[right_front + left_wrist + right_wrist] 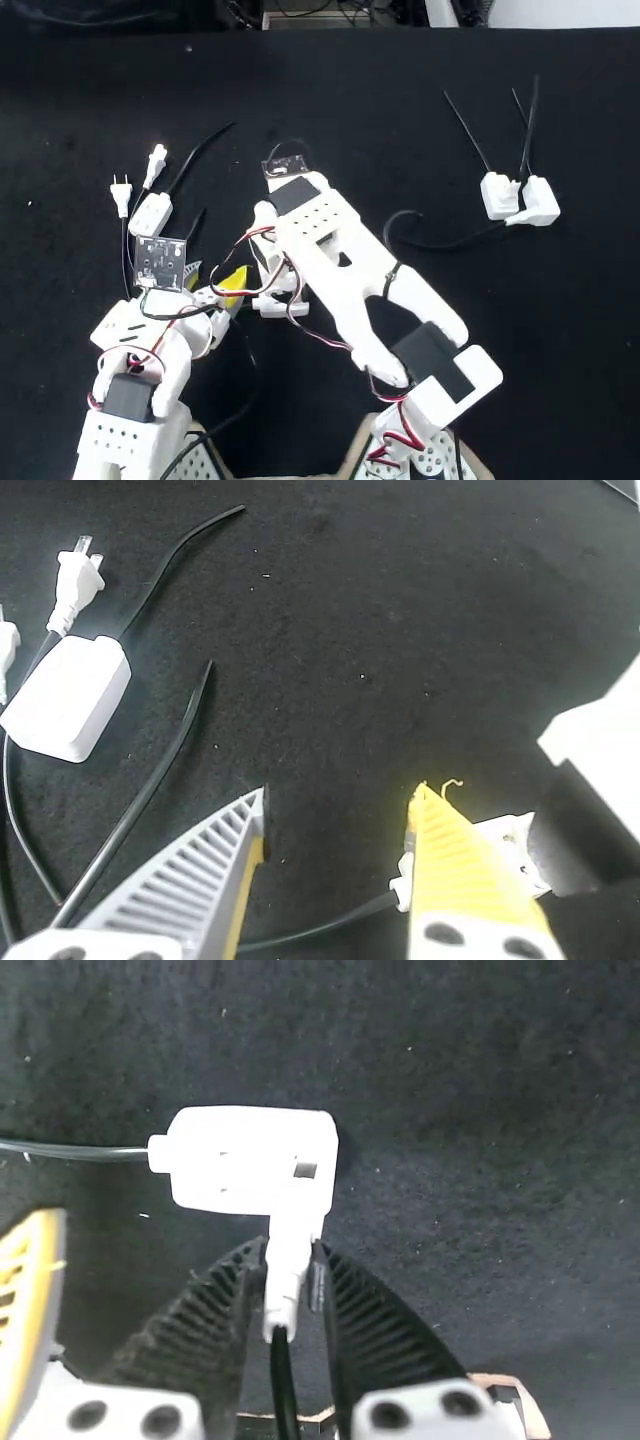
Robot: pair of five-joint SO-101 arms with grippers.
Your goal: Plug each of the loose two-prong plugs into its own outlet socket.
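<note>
My right gripper (290, 1256) is shut on a white two-prong plug (285, 1280) whose front end sits in a white outlet socket (245, 1158). From above, that socket (272, 306) shows just under the right arm, at the table's middle front. My left gripper (340, 802) is open over bare cloth, its yellow finger (460, 865) close beside the same socket (505, 832). Further left lie a second white socket (150, 213) and two loose plugs (121, 190) (156, 160); the left wrist view shows that socket (65, 705) and both plugs, one cut by the left edge.
Two more white sockets (498, 195) (539, 203) with black cords lie at the right. Black cords (150, 780) trail across the black cloth near the left gripper. The right arm (340, 270) stretches diagonally over the table's middle.
</note>
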